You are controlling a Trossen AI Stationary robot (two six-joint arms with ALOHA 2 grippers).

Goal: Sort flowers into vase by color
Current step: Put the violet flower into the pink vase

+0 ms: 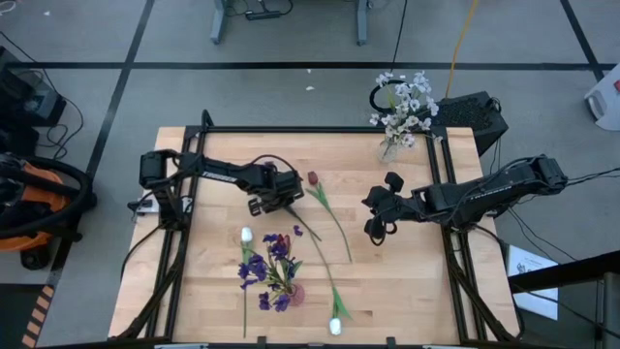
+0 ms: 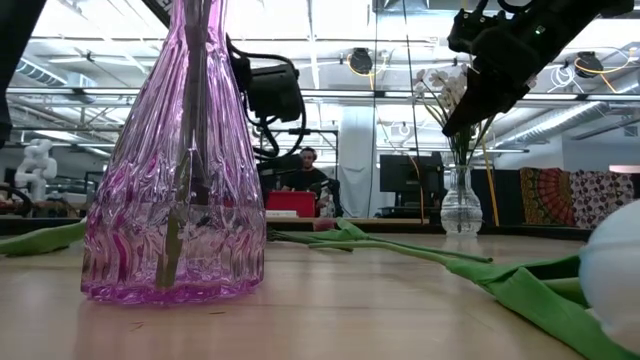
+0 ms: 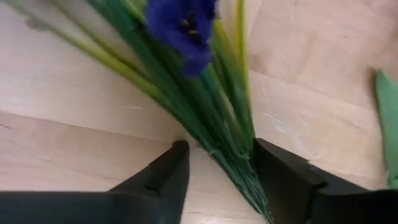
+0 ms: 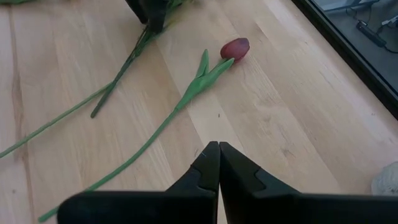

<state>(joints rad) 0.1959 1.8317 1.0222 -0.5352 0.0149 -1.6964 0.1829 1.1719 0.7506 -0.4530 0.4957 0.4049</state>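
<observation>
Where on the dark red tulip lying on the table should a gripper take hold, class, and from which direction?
Grip the dark red tulip on its thin stem below the leaf, coming from above with fingers across it: it lies flat, with bare wood either side.

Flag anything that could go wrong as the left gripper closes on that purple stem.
1. The left gripper straddles a bundle of thin stems of the purple flower, not one; some may slip out as it closes.
2. The pink vase already holds several purple flowers; a new stem could snag them or tip it.
3. The red tulip lies close beside the left gripper, so lifting might drag it. The right gripper waits shut above the table.
</observation>
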